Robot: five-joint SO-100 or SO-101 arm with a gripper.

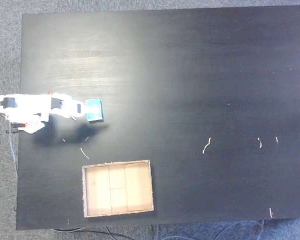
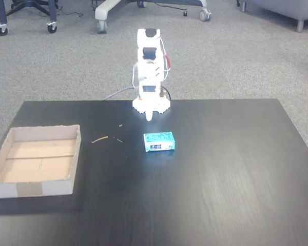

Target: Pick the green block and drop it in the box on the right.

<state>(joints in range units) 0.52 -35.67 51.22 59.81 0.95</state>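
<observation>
Green block (image 2: 158, 142) flat on black table (image 2: 220, 169), just in front of arm base, well apart from box (image 2: 36, 160) at left of this fixed view. Box open-topped, near corner cut by frame edge. Gripper (image 2: 149, 116) pointed down behind block, apart from it; fingers too small to resolve, spread or pressed together impossible to tell.

Seen from above: block (image 1: 94, 109) just beside gripper tip (image 1: 79, 108), contact unclear.

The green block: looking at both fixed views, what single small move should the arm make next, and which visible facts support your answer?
Probably reach forward and lower the gripper onto the green block. The block lies flat on the black table just ahead of the folded arm, apart from the fingertips in a fixed view, so nothing is held. The box holds no block.
</observation>
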